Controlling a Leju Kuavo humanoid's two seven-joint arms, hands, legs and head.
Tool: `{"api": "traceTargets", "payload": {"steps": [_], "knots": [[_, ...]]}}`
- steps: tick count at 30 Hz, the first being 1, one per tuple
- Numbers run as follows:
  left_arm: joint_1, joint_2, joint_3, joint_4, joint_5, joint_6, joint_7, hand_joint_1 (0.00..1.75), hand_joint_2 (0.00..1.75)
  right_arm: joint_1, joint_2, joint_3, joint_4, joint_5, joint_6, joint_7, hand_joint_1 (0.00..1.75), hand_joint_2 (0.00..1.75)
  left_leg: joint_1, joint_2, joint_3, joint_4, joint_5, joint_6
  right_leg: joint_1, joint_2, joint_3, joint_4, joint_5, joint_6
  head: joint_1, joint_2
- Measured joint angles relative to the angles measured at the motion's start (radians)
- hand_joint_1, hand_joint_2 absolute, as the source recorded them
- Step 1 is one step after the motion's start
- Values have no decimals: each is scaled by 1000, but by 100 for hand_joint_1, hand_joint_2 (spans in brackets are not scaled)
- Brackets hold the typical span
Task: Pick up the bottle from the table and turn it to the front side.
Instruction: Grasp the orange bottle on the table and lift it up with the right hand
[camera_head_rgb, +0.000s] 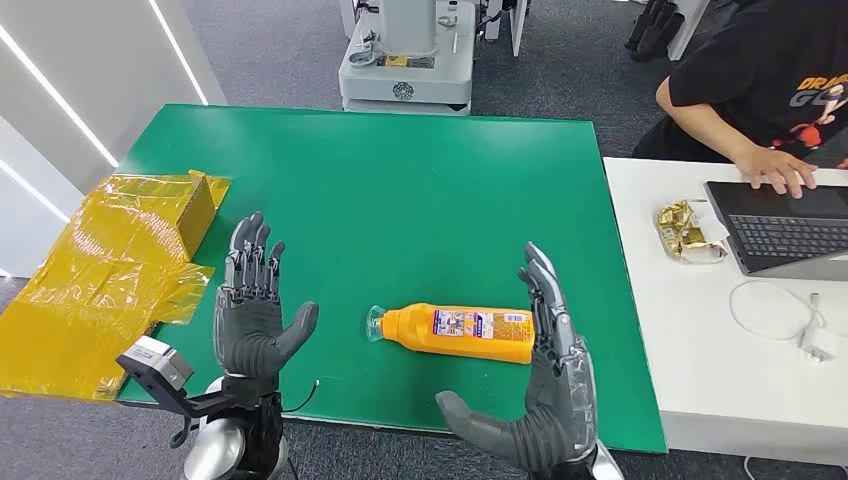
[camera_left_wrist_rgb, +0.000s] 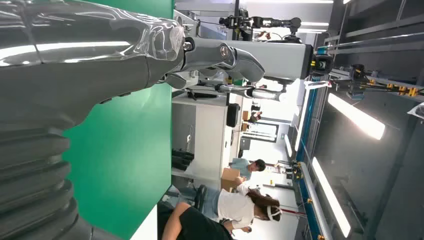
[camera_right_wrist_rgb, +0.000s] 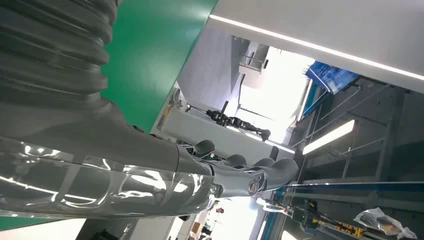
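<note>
Bottle: we see the orange bottle (camera_head_rgb: 462, 333) lying on its side on the green desk (camera_head_rgb: 400, 190), near the front edge, its clear cap end pointing toward our left hand and its printed label facing up.
Left hand: our left hand (camera_head_rgb: 250, 305) hovers high above the desk, palm turned forward, fingers (camera_head_rgb: 252, 262) apart and holding nothing.
Right hand: our right hand (camera_head_rgb: 545, 385) is raised high above the desk, fingers (camera_head_rgb: 545, 290) spread and empty; whether its edge touches the bottle we cannot tell from the head view.
Why so placed: we judge the two hands are held up, ready to reach for the bottle.
Stage: the bottle is not yet picked up.
Left of the desk: crumpled yellow wrap and a yellow box (camera_head_rgb: 195, 212) lie well apart from the bottle.
White desk: a person's hand (camera_head_rgb: 778, 168) rests on a laptop (camera_head_rgb: 790, 228), gold-wrapped sweets (camera_head_rgb: 688, 228) beside it.
</note>
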Motion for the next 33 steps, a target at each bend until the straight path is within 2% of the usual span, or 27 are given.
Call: {"api": "traceTargets", "payload": {"steps": [8, 13, 16, 21, 25, 29, 33], "knots": [[0, 0, 0, 0, 0, -3, 0, 0, 175, -2, 0, -4, 6, 34, -9, 20, 0, 175, 0, 0, 0, 0, 0, 0, 0, 0, 0, 0, 0, 0, 0, 0], [-2, 0, 0, 0, 1, -25, 0, 0, 175, -21, -25, -43, 15, 231, 53, 97, 0, 175, 0, 0, 0, 0, 0, 0, 0, 0, 0, 0, 0, 0, 0, 0], [-2, -1, 1, 0, 2, -35, 0, 0, 175, -34, -48, -67, 24, 302, 107, 126, 0, 175, 0, 0, 0, 0, 0, 0, 0, 0, 0, 0, 0, 0, 0, 0], [-1, -9, 4, -6, -4, -62, 12, 0, 175, -84, -131, -80, 57, 418, 278, 195, 0, 175, 0, 0, 0, 0, 0, 1, 0, 0, 0, 0, 0, 0, 0, 0], [-1, -11, 7, -12, -5, -80, 18, 0, 175, -174, -212, -78, 128, 480, 440, 238, 0, 175, -1, 0, 0, 1, 0, 1, 0, 0, 1, 0, 1, 0, 0, 0], [-11, -11, 8, -12, 1, -90, 18, 0, 175, -311, -275, -45, 238, 463, 581, 238, 0, 175, -1, 1, 0, 1, 0, 2, 0, 0, 1, 0, 1, 1, 0, 0], [-28, -10, 8, -11, 13, -89, 15, 0, 175, -453, -313, 14, 376, 411, 659, 203, 0, 175, 0, 0, 0, 2, 1, 2, 0, 0, 1, 0, 2, 1, 0, 0]]}}
